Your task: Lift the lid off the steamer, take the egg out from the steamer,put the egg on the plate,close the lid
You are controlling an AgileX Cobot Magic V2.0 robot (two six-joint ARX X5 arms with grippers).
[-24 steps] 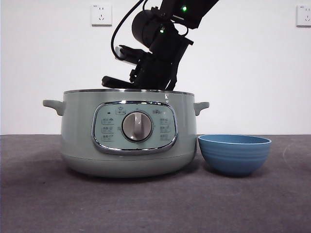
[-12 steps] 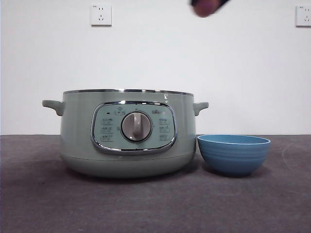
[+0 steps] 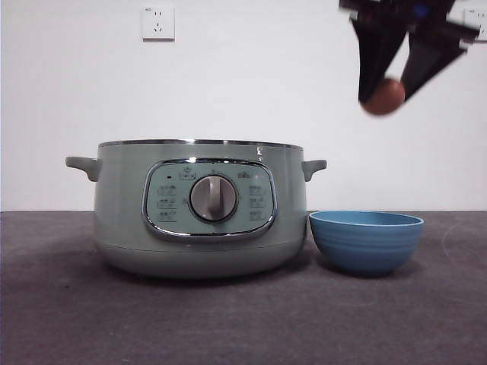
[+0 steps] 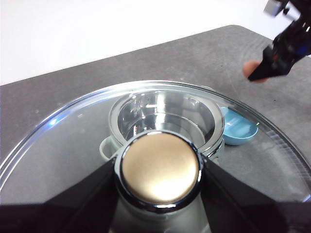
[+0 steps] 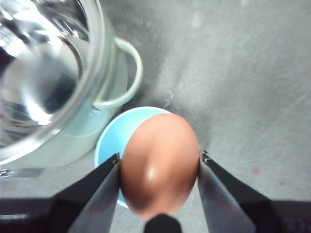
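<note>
The right tool (image 3: 386, 97) is clamped on the one egg (image 5: 160, 162), held high in the air; the one plate (image 3: 367, 242) lies below it, seemingly a little toward the pot side, so the coming move is mostly downward. The egg's long axis runs along the jaws. The left tool (image 4: 158, 171) grips the one lid (image 4: 63, 141) by its knob, aloft off to the side of the one open steamer (image 3: 199, 207) on the desk (image 3: 228, 319).

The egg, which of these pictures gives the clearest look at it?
The right wrist view: the egg is large near the middle, clamped between the right gripper jaws, over the blue bowl. The front view shows it small, high above the bowl. The left wrist view shows it small at that gripper's fingertips.
</note>
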